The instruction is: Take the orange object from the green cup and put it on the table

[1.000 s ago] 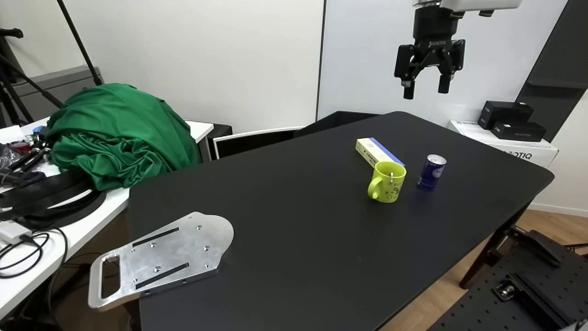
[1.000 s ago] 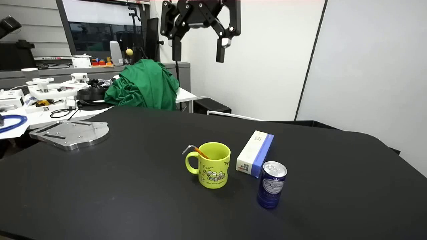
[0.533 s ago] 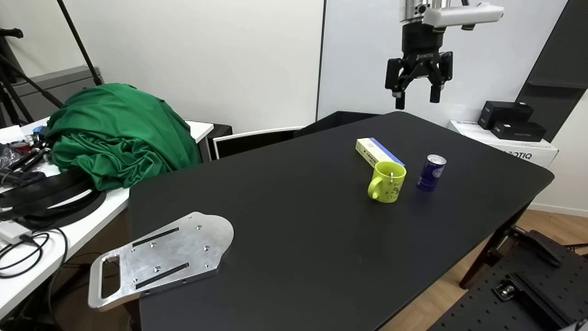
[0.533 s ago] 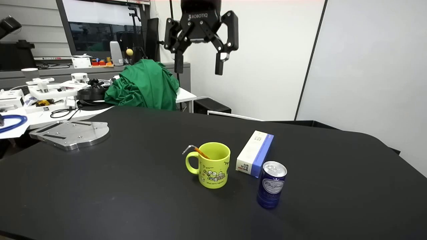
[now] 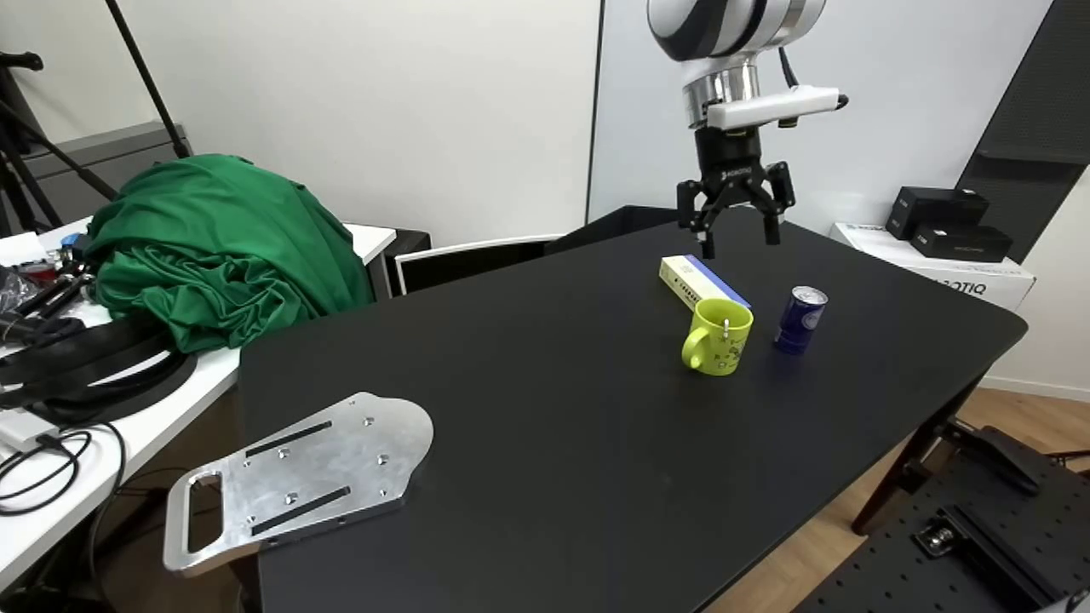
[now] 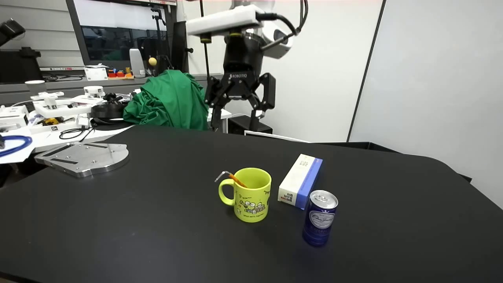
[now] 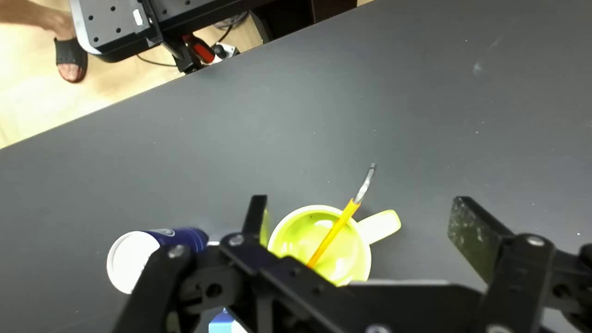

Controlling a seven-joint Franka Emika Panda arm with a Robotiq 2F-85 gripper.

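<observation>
The orange object (image 6: 237, 180) is a thin orange rod with a bent metal tip. It leans inside the green cup (image 6: 253, 202), tip out over the rim on the handle side. In the wrist view the orange object (image 7: 334, 232) crosses the mouth of the cup (image 7: 347, 245); its lower end is hidden by the gripper. In an exterior view only the metal tip shows in front of the cup (image 5: 714, 353). The cup stands upright on the black table (image 5: 528, 443). My gripper (image 5: 739, 243) is open and empty, above the table and apart from the cup; it also shows here (image 6: 235, 125) and in the wrist view (image 7: 360, 208).
A dark blue can (image 6: 320, 220) stands near the cup. A white-and-blue box (image 6: 298, 179) lies behind it, close to the cup. A metal plate (image 5: 341, 460) lies at one end of the table. A green cloth (image 5: 204, 255) covers part of a white desk.
My gripper has come down a good way towards the table and stays open. More of the arm now shows in both exterior views. The cup, orange object, can and box have not moved.
</observation>
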